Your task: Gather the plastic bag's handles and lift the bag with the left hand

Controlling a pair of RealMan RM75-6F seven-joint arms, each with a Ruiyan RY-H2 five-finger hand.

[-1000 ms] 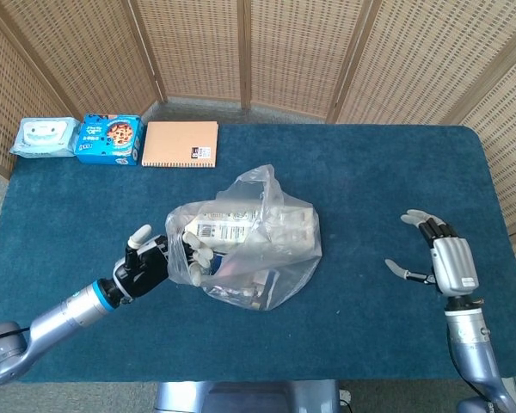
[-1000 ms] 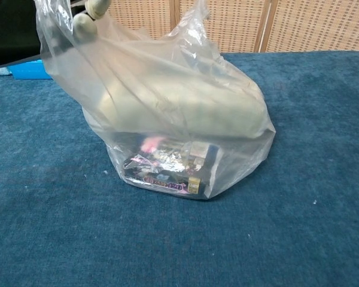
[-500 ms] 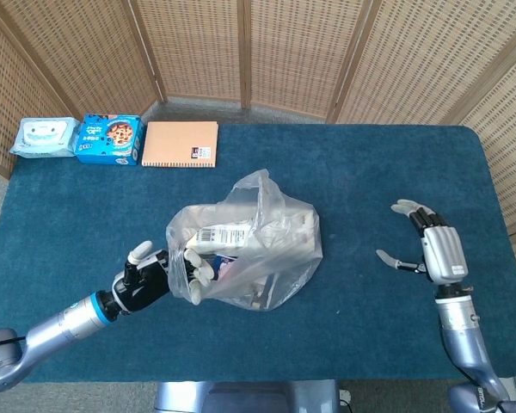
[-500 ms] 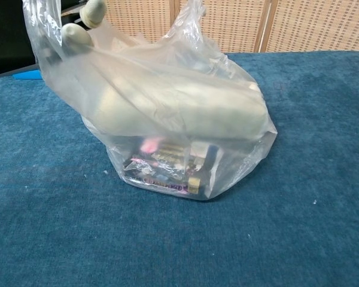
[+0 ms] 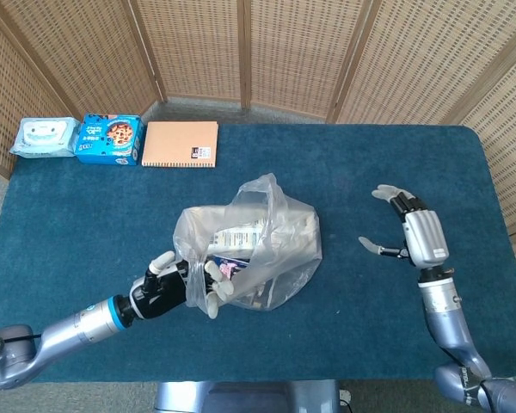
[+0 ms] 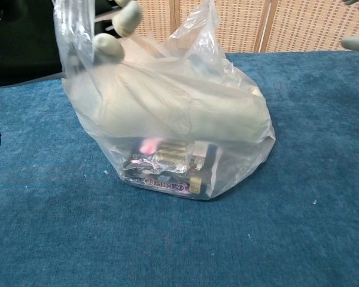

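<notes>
The clear plastic bag (image 5: 258, 245) (image 6: 179, 119) sits mid-table with a milk carton and small packets inside. One handle (image 5: 258, 191) stands up at its top. My left hand (image 5: 176, 288) is at the bag's near-left edge. Its fingers (image 5: 217, 288) (image 6: 110, 42) are spread and pushed in under the plastic there, which drapes over them. The thumb stays outside, well apart from them, and nothing is pinched. My right hand (image 5: 406, 234) hovers to the right of the bag, clear of it, with fingers spread; only its fingertips (image 6: 356, 42) show at the top right of the chest view.
Along the table's far left edge lie a wipes pack (image 5: 43, 138), a blue cookie box (image 5: 109, 139) and a tan notebook (image 5: 181, 144). The blue cloth table (image 5: 370, 163) ends at wicker screens behind.
My left hand slid right along the bag's near side and pushed its fingers deeper under the plastic. My right hand rose and drifted left toward the bag.
</notes>
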